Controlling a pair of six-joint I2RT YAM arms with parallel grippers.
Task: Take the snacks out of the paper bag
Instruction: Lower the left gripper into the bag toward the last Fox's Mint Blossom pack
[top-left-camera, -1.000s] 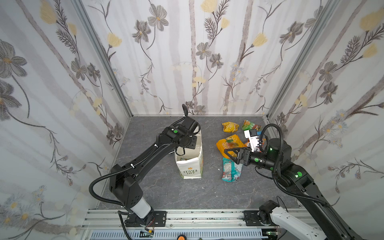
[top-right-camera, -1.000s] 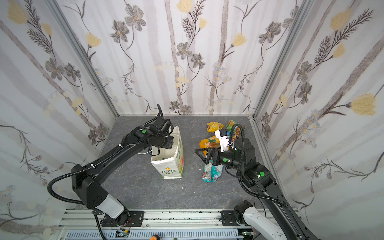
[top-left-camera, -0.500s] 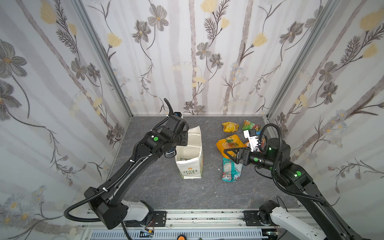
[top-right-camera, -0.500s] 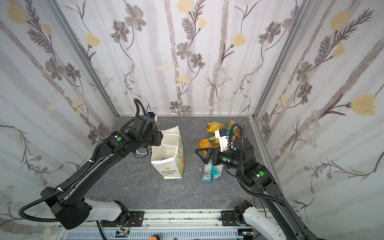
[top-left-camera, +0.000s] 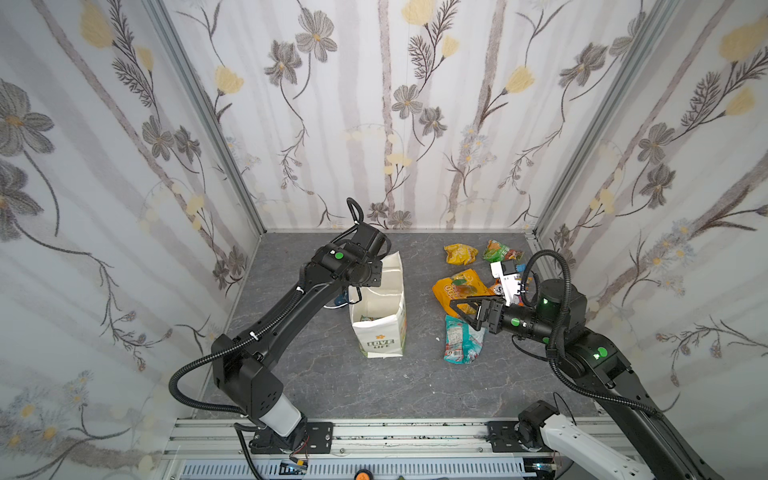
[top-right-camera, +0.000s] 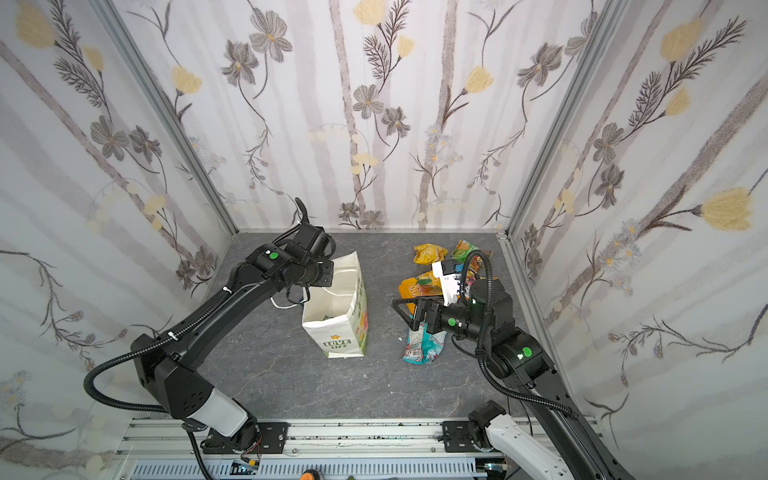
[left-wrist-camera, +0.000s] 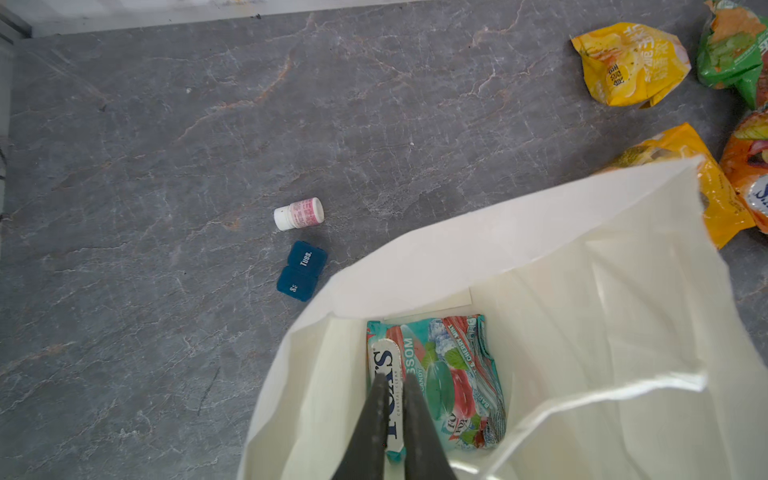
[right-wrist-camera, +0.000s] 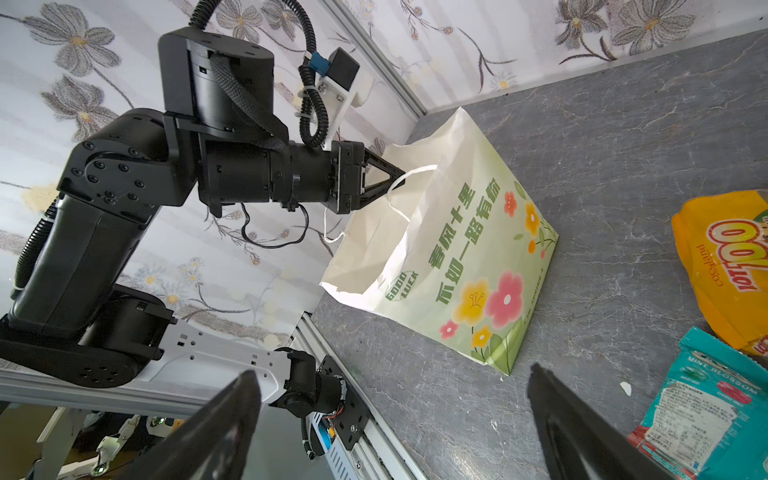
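Down on the floor of the paper bag (left-wrist-camera: 582, 332) lies the one packet not yet out: the teal-white FOX packet (left-wrist-camera: 449, 382), flat and label up, tucked against one wall. The left jaws hang over the open mouth directly above it, so that in the left wrist view the white lettered strip shows through the thin slit between the two dark fingers (left-wrist-camera: 372, 424). These jaws are closed to a point and stand well clear of the packet. The right wrist view shows their fingertips (right-wrist-camera: 397, 173) up at rim height, where the loop of one white cord handle (right-wrist-camera: 415, 169) ends right at them. Whether the cord is actually pinched cannot be told. In both top views the bag (top-left-camera: 380, 343) (top-right-camera: 336, 343) stands upright near the middle of the bench (top-left-camera: 332, 374), and the left wrist hides the jaws from above.

The right jaws are spread wide and hold nothing. They hover low beside the bag, with the bag and bench showing between their fingers (right-wrist-camera: 224, 415) in the right wrist view. The teal packet (top-left-camera: 463, 343) lies just below and beside them, and the orange-yellow packet (top-left-camera: 455, 286) lies under their far finger. Farther back lie the yellow packet (top-left-camera: 460, 253) and the green packet (top-left-camera: 498, 250), with the red-orange packet (left-wrist-camera: 744, 162) touching the orange-yellow one.

On the bag's other side a dark blue case (left-wrist-camera: 302, 270) and a pink-and-white bottle (left-wrist-camera: 298, 213) lie on the bench, near each other.
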